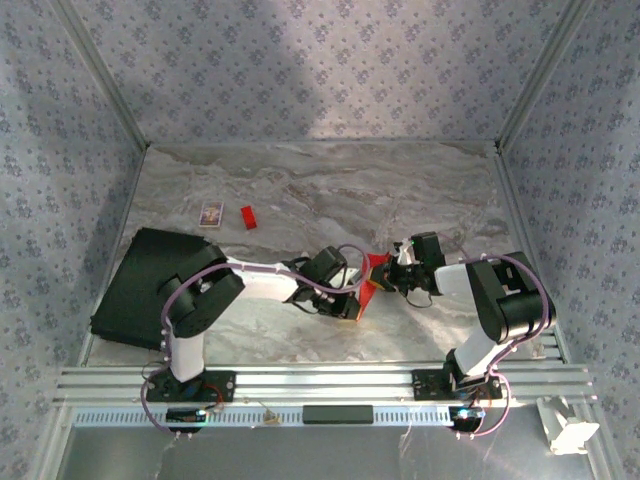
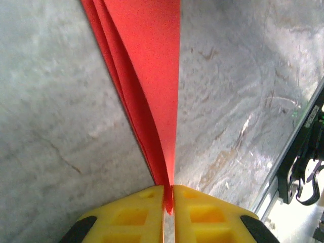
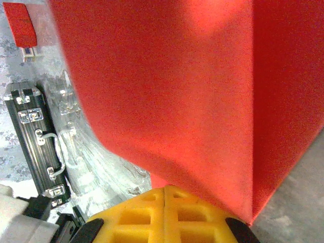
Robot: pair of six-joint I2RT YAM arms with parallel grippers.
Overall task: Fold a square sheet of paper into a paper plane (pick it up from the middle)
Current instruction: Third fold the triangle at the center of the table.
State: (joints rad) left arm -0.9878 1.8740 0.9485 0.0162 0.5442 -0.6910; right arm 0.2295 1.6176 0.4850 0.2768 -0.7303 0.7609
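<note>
At the left gripper (image 2: 168,191), folded red paper (image 2: 154,76) stretches straight away.

Grey marbled table (image 1: 300,185) noted. Black case (image 1: 140,285) laid at its left side; patterned card (image 1: 210,213) and small red block (image 1: 247,216) set near each other farther back.

place: robot lab cell | evidence: aluminium frame rails (image 1: 310,383), patterned backdrop walls (image 1: 300,60), marble-look table (image 1: 330,180)

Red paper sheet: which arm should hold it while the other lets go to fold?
Probably right: the right end effector is shut on a broad part of the thin red folded paper sheet; the left end effector pinches only its narrow folded edge.
</note>
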